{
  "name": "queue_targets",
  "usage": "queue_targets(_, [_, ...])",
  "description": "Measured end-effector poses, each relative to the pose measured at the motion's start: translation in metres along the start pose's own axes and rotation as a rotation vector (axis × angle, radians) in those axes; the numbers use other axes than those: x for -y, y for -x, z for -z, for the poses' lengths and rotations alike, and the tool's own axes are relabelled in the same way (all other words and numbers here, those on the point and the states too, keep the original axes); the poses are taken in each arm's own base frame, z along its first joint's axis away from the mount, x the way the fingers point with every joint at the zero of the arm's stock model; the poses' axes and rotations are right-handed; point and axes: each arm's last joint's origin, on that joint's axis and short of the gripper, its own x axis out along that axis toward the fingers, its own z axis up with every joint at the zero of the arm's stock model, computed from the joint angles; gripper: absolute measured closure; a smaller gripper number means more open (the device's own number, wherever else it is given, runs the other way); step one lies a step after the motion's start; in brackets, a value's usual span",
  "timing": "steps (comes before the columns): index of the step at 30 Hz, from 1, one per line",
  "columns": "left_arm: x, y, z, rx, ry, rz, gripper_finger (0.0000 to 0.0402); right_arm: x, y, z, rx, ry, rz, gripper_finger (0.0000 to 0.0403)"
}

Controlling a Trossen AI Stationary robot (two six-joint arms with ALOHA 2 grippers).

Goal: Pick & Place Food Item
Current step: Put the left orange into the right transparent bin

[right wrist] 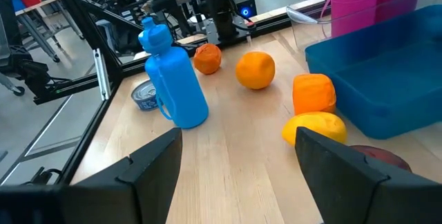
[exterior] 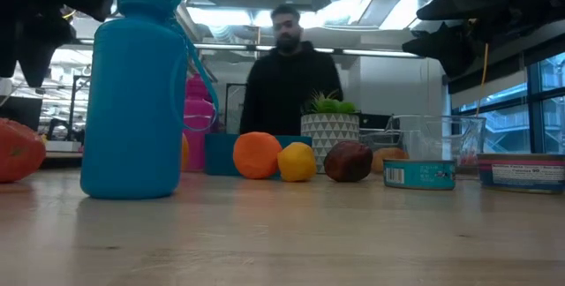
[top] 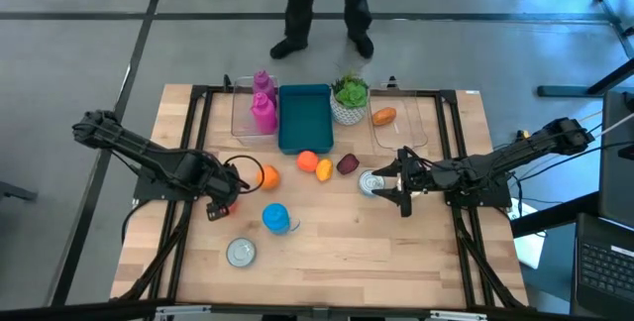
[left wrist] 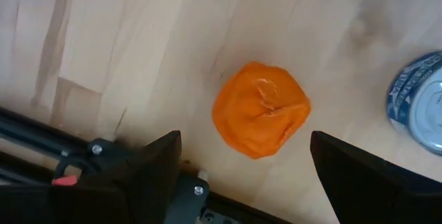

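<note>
High view, left gripper (top: 224,205) fingers apart near table's (top: 327,262) left edge beside orange fruit (top: 267,175), right gripper (top: 393,184) fingers apart over tin can (top: 371,183), bare wood in front

Two pink bottles (top: 263,103), one blue bottle (top: 276,218), three cans (top: 241,252) — six food pieces (top: 307,161) (one in a clear bin).

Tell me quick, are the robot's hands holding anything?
Left gripper: jaws open, holding nothing, above the orange fruit.
Right gripper: jaws open, holding nothing, over the table near a tin can.
</note>
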Motion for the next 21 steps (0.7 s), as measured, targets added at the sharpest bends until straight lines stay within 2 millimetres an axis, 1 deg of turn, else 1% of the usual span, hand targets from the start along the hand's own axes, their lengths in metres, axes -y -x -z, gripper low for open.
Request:
queue_targets(4, [-0.0041, 0.0002, 0.0042, -0.040, 0.052, -0.046, 0.0066, 0.0000, 0.0000, 0.0000, 0.000, 0.000, 0.000, 0.0124])
queue_targets(10, [-0.0089, 0.0009, 0.0093, -0.088, 0.115, -0.101, 0.0011, 0.0000, 0.0000, 0.0000, 0.000, 0.000, 0.000, 0.0124])
queue_targets(11, [-0.0091, 0.0009, 0.0095, -0.089, 0.122, -0.103, 0.0006, 0.0000, 0.0000, 0.0000, 0.000, 0.001, 0.000, 0.0124])
queue_targets(21, [-0.0081, 0.0009, 0.0102, -0.116, 0.141, -0.076, 0.0005, -0.0001, 0.0000, 0.0001, -0.002, 0.001, -0.003, 0.0124])
